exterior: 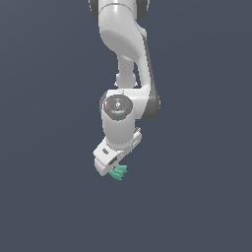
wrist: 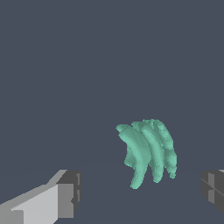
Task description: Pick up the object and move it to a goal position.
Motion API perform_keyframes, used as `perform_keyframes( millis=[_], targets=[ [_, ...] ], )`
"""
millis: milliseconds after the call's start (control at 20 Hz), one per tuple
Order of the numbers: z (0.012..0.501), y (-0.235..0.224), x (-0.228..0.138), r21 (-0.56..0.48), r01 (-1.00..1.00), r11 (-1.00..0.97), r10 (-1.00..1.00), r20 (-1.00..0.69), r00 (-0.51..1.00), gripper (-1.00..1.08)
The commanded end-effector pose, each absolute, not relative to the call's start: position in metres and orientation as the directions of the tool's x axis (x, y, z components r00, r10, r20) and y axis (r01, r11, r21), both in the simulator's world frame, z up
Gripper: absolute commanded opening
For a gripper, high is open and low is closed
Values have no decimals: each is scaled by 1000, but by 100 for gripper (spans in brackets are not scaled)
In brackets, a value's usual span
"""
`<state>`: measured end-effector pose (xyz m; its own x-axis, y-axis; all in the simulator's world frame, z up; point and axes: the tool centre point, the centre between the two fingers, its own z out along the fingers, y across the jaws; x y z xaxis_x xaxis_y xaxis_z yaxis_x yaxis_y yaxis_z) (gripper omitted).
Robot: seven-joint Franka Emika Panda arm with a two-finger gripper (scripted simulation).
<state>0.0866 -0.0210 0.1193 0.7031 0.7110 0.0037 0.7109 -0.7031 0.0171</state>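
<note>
Exterior view: white Panda arm descending from the top of frame, wrist tilted, tool pointing down and toward the exterior view's right. Teal ridged piece seen just at the tool's tip, on its lower right side, touching or nearly touching the white fingers. Not determinable here whether the piece sits between the fingers or merely beside them, nor whether it rests on the surface, which is uniform dark grey with no visible edge. No goal marker visible.

Wrist view: two dark finger pads spread wide, one at each side of the frame, with open gap between. Teal ridged piece lying within that gap but off-centre, clearly closer to the far-side pad than to the pad on the white finger. No contact with either pad visible. Long axis of the ridges running roughly along the approach direction, across the closing line. Tool judged released, holding nothing.

Judgement: coming closure dependent on that offset; sideways correction toward the piece advisable, otherwise risk of one pad pushing it first.
</note>
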Motion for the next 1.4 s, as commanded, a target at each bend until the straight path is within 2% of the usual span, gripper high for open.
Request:
perform_keyframes(
  millis=[0,600,1050,1350],
  targets=[
    [113,-25,91,13,751,-660,751,2,660,100],
    [95,-38,104,1,848,-531,848,0,531,100],
    [89,-39,104,0,853,-521,853,0,521,100],
    [61,-39,104,0,855,-519,855,0,519,100]
  ],
)
